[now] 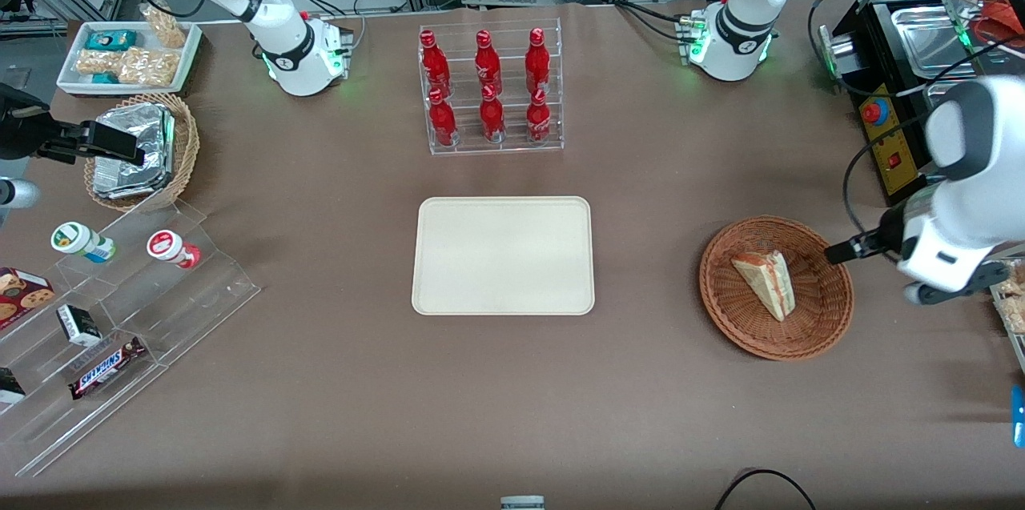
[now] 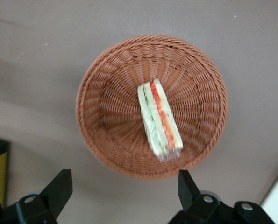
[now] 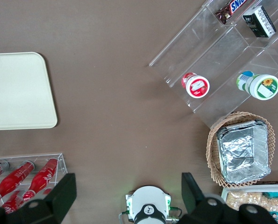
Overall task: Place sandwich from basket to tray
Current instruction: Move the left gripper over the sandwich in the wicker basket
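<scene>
Left wrist view is showing the gripper hanging wide open above the basket, the sandwich lying inside.

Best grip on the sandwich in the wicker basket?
Probably from straight above, pinching the two bread faces mid-wedge. The sandwich lies in the basket with its layered cut edge up, long and narrow, so its flat sides suit the fingers. The tool is open, above the basket's rim toward the working arm's end of the table.
</scene>
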`<state>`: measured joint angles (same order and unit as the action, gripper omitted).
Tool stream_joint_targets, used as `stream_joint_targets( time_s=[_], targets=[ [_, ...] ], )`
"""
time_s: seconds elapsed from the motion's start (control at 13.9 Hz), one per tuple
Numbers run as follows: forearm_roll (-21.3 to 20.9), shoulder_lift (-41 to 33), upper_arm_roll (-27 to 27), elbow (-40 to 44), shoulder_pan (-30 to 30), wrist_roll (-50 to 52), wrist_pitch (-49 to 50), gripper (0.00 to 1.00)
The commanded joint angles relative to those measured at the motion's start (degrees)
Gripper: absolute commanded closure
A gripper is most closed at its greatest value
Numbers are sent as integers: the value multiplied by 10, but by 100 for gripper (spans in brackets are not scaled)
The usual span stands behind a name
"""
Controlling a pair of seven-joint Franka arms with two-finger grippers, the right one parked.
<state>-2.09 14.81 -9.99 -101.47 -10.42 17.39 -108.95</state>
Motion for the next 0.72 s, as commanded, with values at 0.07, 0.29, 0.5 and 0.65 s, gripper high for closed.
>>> stream_joint_targets(
  time_s=[0.07, 0.29, 0.5, 0.65],
  targets=[
    [20, 25, -6, -21, -4, 17, -47, 0],
    [42, 41, -7, -15, 1, 83, -67, 0],
    [42, 61, -11, -21, 4, 121, -73, 0],
    [42, 70, -12, -27, 6, 123, -72, 0]
  ],
)
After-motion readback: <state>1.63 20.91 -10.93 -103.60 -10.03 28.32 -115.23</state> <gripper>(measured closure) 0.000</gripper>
